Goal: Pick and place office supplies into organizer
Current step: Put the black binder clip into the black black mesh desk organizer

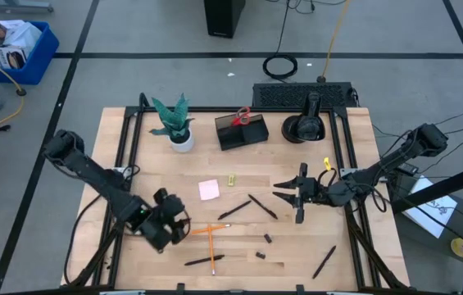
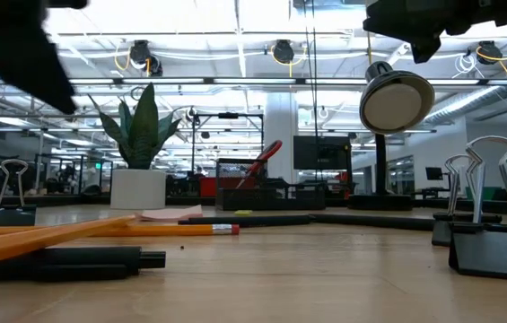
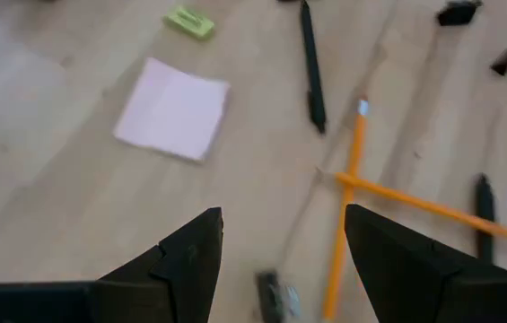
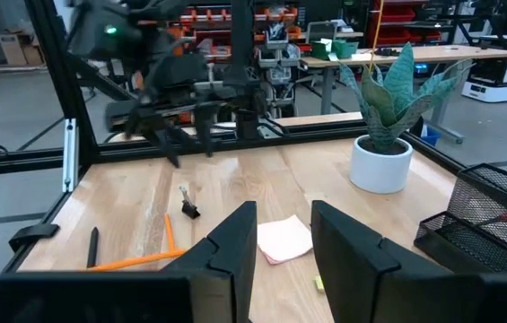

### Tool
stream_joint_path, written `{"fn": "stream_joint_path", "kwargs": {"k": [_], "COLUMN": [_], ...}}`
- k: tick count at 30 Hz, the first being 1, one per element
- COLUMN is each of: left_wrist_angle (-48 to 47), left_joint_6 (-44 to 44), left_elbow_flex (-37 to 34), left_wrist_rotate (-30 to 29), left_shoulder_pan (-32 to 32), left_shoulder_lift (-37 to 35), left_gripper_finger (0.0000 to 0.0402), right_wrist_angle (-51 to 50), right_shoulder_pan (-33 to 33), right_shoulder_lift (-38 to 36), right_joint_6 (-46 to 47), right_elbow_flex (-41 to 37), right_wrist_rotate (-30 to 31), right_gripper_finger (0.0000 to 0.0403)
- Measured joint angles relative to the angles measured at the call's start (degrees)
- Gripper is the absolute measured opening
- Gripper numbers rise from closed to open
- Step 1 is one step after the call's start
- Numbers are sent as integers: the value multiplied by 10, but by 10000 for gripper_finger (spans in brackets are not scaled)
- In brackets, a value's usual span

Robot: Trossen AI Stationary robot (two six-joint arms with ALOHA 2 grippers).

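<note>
The organizer, a dark rectangular box, stands near the table's far edge, and the red-handled scissors stick up out of it. The pink sticky-note pad, the tiny yellow piece, several black pens, two crossed orange pencils and little black clips lie flat on the wood. My left gripper hovers open near the crossed pencils, on their left. My right gripper hovers open right of the pens and points toward the pad.
A teal plant in a white pot stands left of the organizer, and a black round domed object stands to its right. Black frame rails run along the table's sides. One pen lies near the near right corner.
</note>
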Motion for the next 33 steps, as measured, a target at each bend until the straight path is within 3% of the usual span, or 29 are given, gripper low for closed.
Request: {"fn": "stream_joint_path", "kwargs": {"k": [13, 33], "left_wrist_angle": [23, 178], "left_joint_6": [-115, -99], "left_elbow_flex": [-62, -138], "left_wrist_rotate": [-46, -52], "left_shoulder_pan": [-72, -95], "left_shoulder_lift": [0, 22], "left_gripper_finger": [239, 239], "right_wrist_angle": [1, 18], "right_shoulder_pan": [-19, -19], "right_shoulder_lift": [11, 26], "right_joint_6": [9, -2], "right_elbow_flex": [0, 0], "right_wrist_rotate": [0, 0], "right_gripper_finger": [100, 100]}}
